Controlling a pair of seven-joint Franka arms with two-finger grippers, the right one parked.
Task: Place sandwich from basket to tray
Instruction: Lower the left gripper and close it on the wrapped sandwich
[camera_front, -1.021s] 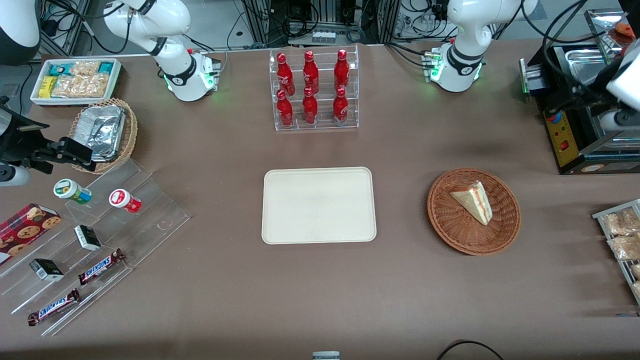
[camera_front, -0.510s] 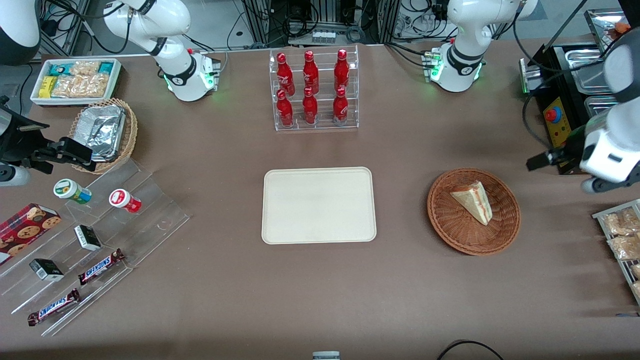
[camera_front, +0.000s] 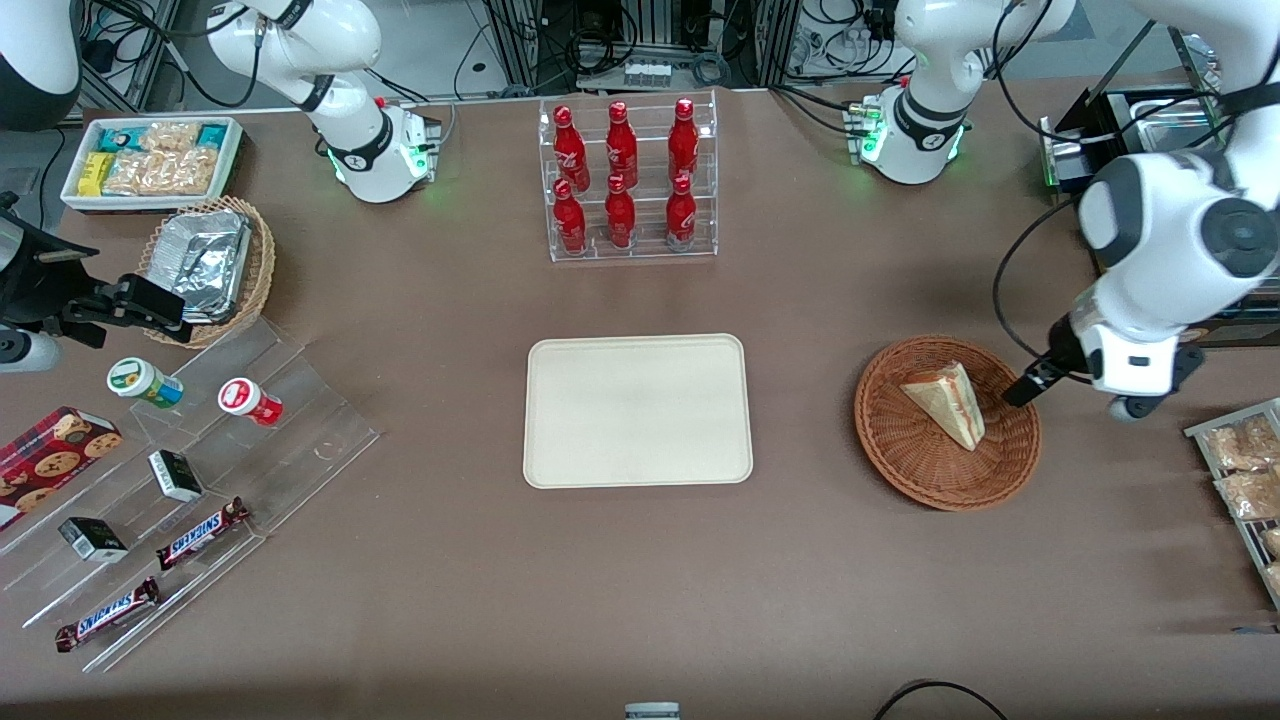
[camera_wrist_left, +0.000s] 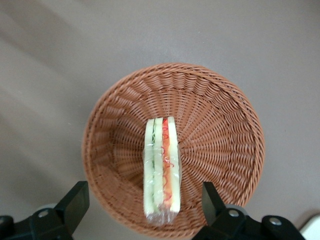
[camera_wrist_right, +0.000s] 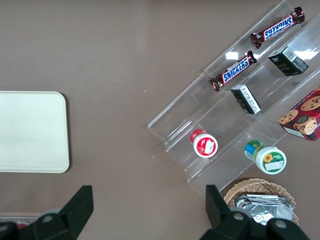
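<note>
Left arm swung in: tool (camera_wrist_left: 142, 200) now over the basket (camera_front: 1000, 475) edge, fingers spread, nothing held.
Sandwich (camera_front: 947, 400) unmoved in basket; tray (camera_front: 560, 460) bare. Approach done, descent and grasp next.

The gripper (camera_front: 1020, 390) is hovering over the basket (camera_front: 915, 465) sitting on the brown table (camera_front: 640, 580), tray (camera_front: 638, 410) lying toward the parked arm.
</note>
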